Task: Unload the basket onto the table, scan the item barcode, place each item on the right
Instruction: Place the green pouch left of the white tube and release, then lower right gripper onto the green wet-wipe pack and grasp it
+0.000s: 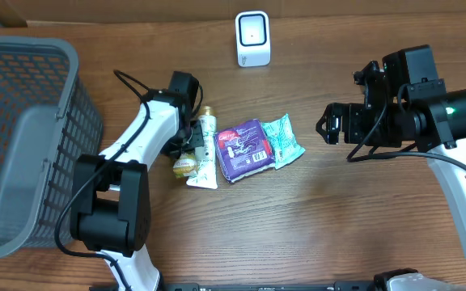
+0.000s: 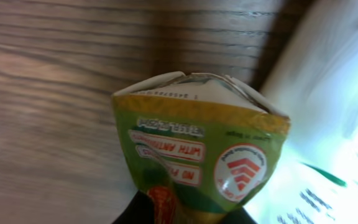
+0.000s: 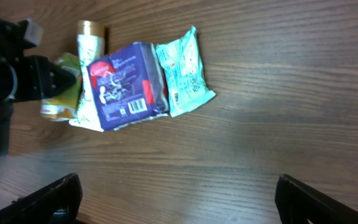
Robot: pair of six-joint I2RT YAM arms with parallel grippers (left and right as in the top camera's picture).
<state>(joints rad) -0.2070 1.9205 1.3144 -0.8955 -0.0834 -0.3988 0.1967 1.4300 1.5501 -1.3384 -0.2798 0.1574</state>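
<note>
A small green and yellow packet (image 2: 197,149) with red labels fills the left wrist view, and my left gripper (image 2: 185,214) is shut on its lower end. From overhead this packet (image 1: 184,166) sits at the left of the item pile, under the left gripper (image 1: 187,149). Beside it lie a white tube with a gold cap (image 1: 206,145), a purple packet (image 1: 245,149) with its barcode facing up, and a teal packet (image 1: 284,141). The white scanner (image 1: 252,39) stands at the far edge. My right gripper (image 1: 326,125) hovers open to the right of the pile, holding nothing.
A large grey mesh basket (image 1: 23,137) takes up the left side of the table. In the right wrist view, bare wood lies between the right fingers (image 3: 55,199), with the purple packet (image 3: 126,87) and teal packet (image 3: 182,68) ahead.
</note>
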